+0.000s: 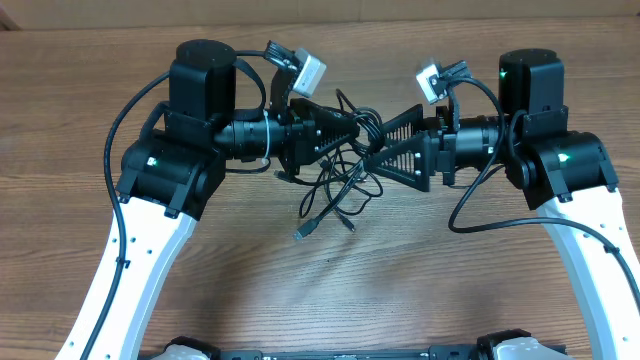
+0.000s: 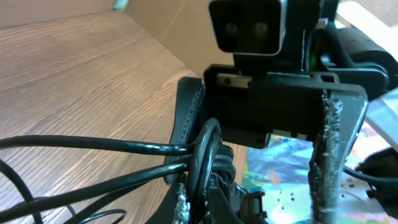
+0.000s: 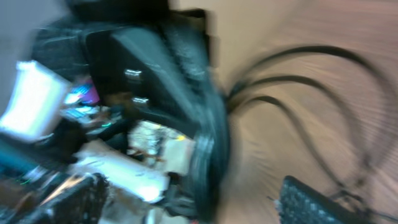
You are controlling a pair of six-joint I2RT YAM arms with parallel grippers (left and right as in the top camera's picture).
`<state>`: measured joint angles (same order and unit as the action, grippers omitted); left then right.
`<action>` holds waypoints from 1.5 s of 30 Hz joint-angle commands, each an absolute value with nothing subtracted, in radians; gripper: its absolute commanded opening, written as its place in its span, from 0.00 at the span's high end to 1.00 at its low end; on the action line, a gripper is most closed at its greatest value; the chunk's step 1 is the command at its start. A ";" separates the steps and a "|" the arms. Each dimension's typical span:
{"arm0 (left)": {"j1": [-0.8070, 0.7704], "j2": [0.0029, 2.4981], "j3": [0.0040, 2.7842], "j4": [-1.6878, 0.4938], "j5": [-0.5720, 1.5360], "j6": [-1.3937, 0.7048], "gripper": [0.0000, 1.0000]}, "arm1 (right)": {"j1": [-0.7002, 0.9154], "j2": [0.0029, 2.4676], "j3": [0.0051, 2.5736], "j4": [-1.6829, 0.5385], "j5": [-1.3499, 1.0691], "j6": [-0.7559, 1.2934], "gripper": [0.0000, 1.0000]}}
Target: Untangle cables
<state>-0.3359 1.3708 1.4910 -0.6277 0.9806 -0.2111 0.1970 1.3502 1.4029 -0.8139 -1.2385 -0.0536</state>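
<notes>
The cables (image 1: 335, 195) are a tangle of thin black cords between the two grippers, with loose ends and small plugs (image 1: 303, 232) hanging above the wood toward the front. My left gripper (image 1: 352, 128) points right and is shut on a loop of the cables; the left wrist view shows cords (image 2: 93, 146) running into its jaws (image 2: 199, 205). My right gripper (image 1: 375, 142) points left, tip to tip with the left one, its fingers spread wide and empty. The right wrist view is blurred; it shows cords (image 3: 292, 81) and the open jaws (image 3: 193, 186).
The wooden table (image 1: 320, 290) carries both arms. Thick black arm wires (image 1: 120, 110) loop beside each arm. The left wrist camera (image 1: 308, 72) and the right wrist camera (image 1: 432, 80) sit just behind the tangle. A cardboard wall runs along the back edge.
</notes>
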 commanded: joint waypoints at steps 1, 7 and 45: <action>-0.306 1.359 1.499 -0.632 0.958 -0.265 0.96 | 0.201 1.345 1.415 -0.855 -0.943 -0.052 0.10; -0.302 1.359 1.499 -0.716 0.727 -0.336 0.96 | 0.201 1.345 1.415 -0.830 -0.913 -0.052 0.33; -0.380 1.360 1.499 -0.859 0.297 -1.186 0.96 | 0.289 1.345 1.415 -0.686 -0.916 -0.060 0.96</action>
<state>-0.4126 1.3613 1.4948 -0.8387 0.4549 -1.0393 0.3019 1.3666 1.4021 -0.7059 -0.8799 -0.0929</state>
